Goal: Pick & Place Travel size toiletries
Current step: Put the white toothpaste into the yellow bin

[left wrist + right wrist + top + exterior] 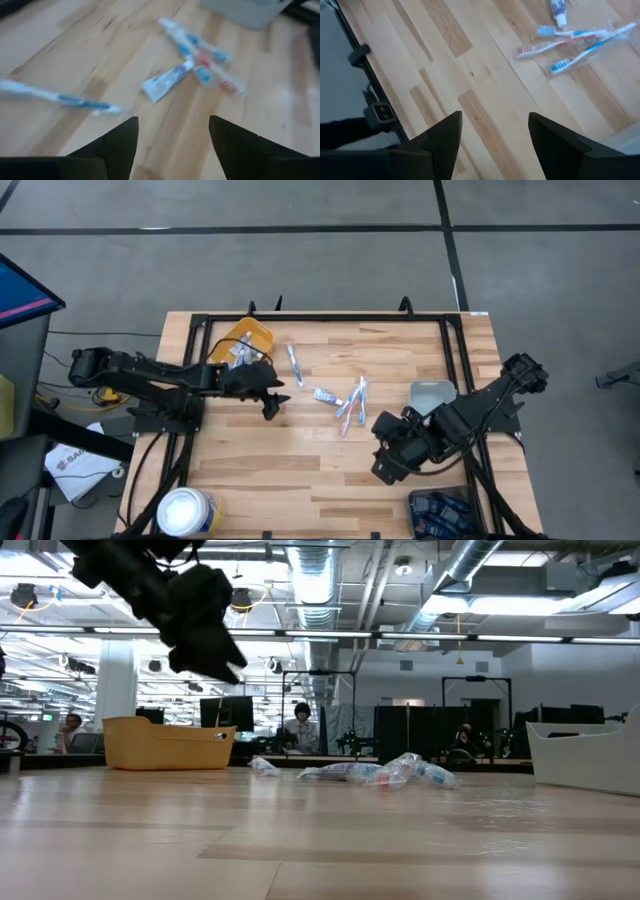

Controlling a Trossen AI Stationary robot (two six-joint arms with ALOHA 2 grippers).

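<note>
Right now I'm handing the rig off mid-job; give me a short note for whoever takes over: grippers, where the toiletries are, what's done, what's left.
Left gripper: open, empty, raised above the table just beside the yellow bin, facing the loose items.
Right gripper: open, empty, waiting on the table's right side near the white tray.
Toiletries: one wrapped toothbrush lies alone near the bin; a small toothpaste tube and a cluster of wrapped toothbrushes lie mid-table.
Done: some items appear to be in the yellow bin already; I cannot tell which.
Left: the lone toothbrush, the tube and the cluster are still on the table.
</note>
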